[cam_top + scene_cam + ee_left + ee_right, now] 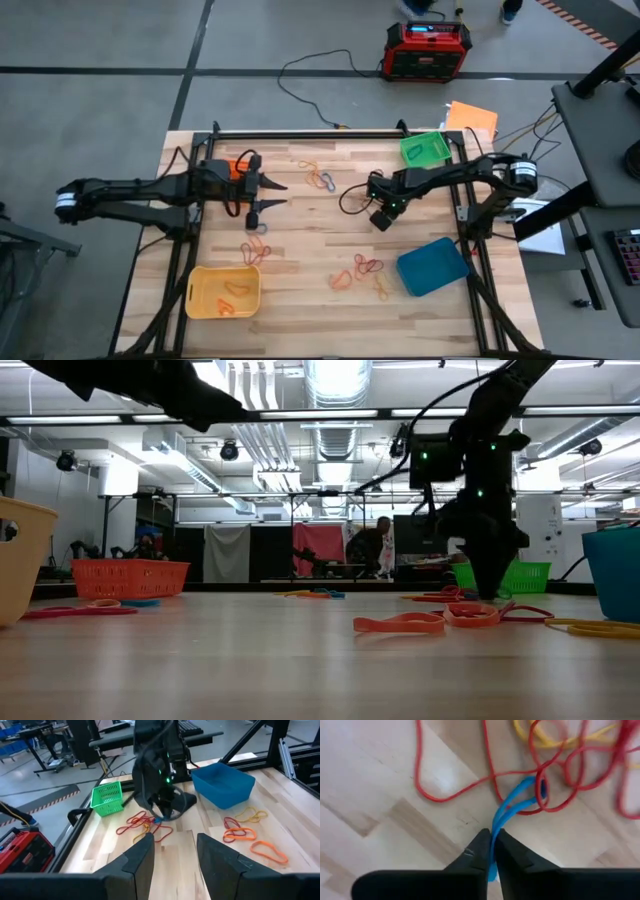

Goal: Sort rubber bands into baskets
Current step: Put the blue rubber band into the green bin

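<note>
Four baskets sit on the table in the high view: the orange basket (225, 168) under the left arm, the green basket (425, 149) behind the right arm, the blue basket (432, 266) near the right edge, the yellow basket (223, 291) at the front left. The right gripper (381, 217) points down at mid-table, rubber bands around it. The left gripper (277, 194) hovers with its jaws spread, empty, a cluster of rubber bands (320, 178) just ahead of them.

Low view: the right gripper (492, 592) reaches the tabletop, orange bands (400, 623) lying in front of it, open wood to their left.

Left wrist view: the left gripper's fingers (140, 857) stand apart over clear boards; beyond them the right gripper (167, 814) meets a red and yellow tangle (142, 825).

Right wrist view: the right gripper (493, 847) has its jaws pressed together, pinching a blue rubber band (512, 807) that runs out from the tips and loops through red bands (485, 770); yellow bands (555, 740) lie beyond.
</note>
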